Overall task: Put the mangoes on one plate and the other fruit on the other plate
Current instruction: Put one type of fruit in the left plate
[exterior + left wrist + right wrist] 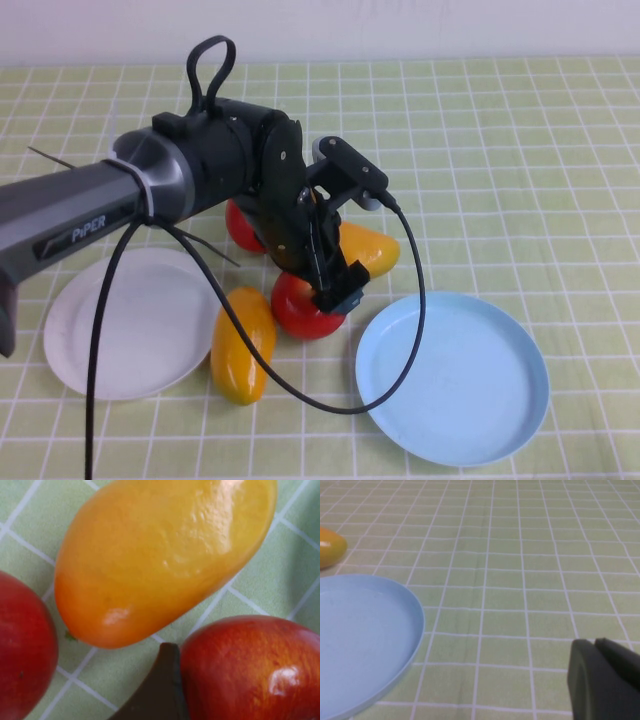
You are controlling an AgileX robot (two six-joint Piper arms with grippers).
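Observation:
My left gripper [322, 287] reaches down over the middle of the table and is open over a red apple [298, 306], which rests on the cloth. In the left wrist view one dark finger [160, 692] shows beside that apple [250, 670]. The second apple [243, 228] lies behind it, half hidden by the arm. One mango [243, 343] lies beside the white plate [90, 330]. The other mango [368, 248] lies just beyond the light blue plate [460, 380]. Both plates hold nothing. My right gripper [600, 652] hovers shut near the blue plate's [360, 635] edge.
A green checked cloth [520, 150] covers the whole table. The left arm's black cable [410, 300] loops down over the blue plate's left rim. The right arm does not show in the high view.

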